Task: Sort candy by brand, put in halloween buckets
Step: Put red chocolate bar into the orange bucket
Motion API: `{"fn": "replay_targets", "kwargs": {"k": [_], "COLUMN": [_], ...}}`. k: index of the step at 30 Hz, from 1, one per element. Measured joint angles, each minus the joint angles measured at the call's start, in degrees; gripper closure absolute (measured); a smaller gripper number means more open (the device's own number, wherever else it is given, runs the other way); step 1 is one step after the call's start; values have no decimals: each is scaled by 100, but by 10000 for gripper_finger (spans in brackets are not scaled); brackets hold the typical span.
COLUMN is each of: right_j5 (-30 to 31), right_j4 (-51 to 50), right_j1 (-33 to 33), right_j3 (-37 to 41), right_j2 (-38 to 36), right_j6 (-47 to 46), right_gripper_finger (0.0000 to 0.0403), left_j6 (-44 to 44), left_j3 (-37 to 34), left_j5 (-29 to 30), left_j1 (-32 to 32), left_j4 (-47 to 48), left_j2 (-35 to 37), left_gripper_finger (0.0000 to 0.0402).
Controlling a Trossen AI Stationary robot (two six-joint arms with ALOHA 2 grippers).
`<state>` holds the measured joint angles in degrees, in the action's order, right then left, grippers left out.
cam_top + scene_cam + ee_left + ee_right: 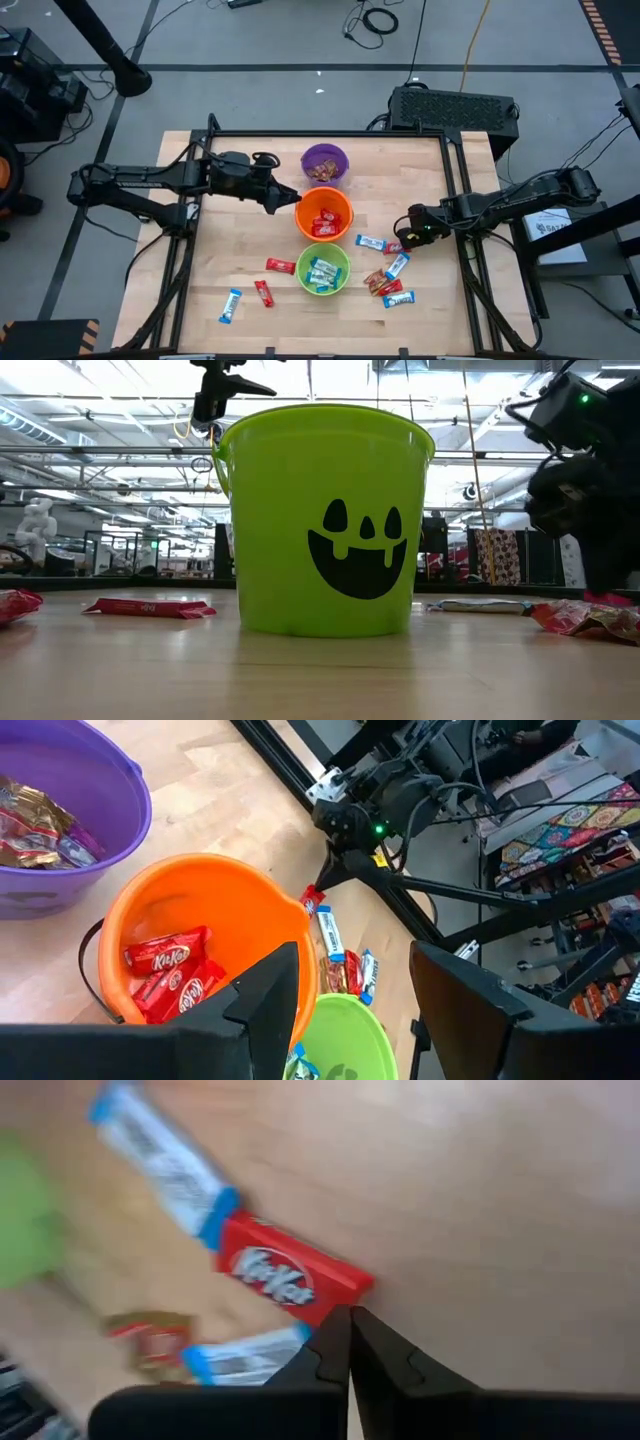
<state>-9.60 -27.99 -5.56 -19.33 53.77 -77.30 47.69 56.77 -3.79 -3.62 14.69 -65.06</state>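
The orange bucket (324,216) stands near the middle of the wooden table (240,250) and serves here as the landmark. It holds several red KitKat bars (170,970). Just behind it, touching or almost touching, stands the purple bucket (325,163) with brown and gold candies (35,830) inside. Just in front of it stands the light green bucket (323,269), which holds blue-and-white bars (322,273); in the low view its black pumpkin face (362,550) is visible.

The left gripper (287,199) hovers at the left rim of the orange bucket, above the rim. Its two fingers (265,995) are partly open and hold nothing.

The right gripper (400,240) is down at the table, to the right of the orange bucket, among loose candy. Its fingertips are pressed together, with no gap, and they touch the edge of a red KitKat bar (290,1280); I cannot tell if they really pinch the wrapper. A blue-and-white bar (165,1165) lies just beside this red bar, and another blue-and-white bar (240,1360) is near the fingertips.

More candy lies to the right of the green bucket (390,280). To the left of the orange bucket, toward the front, lie two red bars (272,278) and one blue-and-white bar (231,305).
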Motion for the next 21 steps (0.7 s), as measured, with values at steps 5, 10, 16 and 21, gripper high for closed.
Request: {"fn": "replay_targets", "kwargs": {"k": [5, 10, 16, 21], "right_j5": [-242, -228, -104, 85], "right_j4": [1047, 1843, 2011, 2008], "right_j1": [2, -7, -9, -9], "right_j3": [0, -136, -577, -1062], "right_j2": [-311, -753, -1000, -1019], "right_j6": [-14, -175, -19, 186], "right_gripper_finger": [402, 403, 403, 403], "left_j6": [6, 4, -18, -20], "left_j3": [0, -2, -4, -4], "left_j5": [0, 0, 20, 34], "left_j1": [0, 0, 0, 0], "left_j4": [-1, -1, -1, -1], "left_j2": [0, 0, 0, 0], "left_gripper_finger": [204, 204, 204, 204]}}
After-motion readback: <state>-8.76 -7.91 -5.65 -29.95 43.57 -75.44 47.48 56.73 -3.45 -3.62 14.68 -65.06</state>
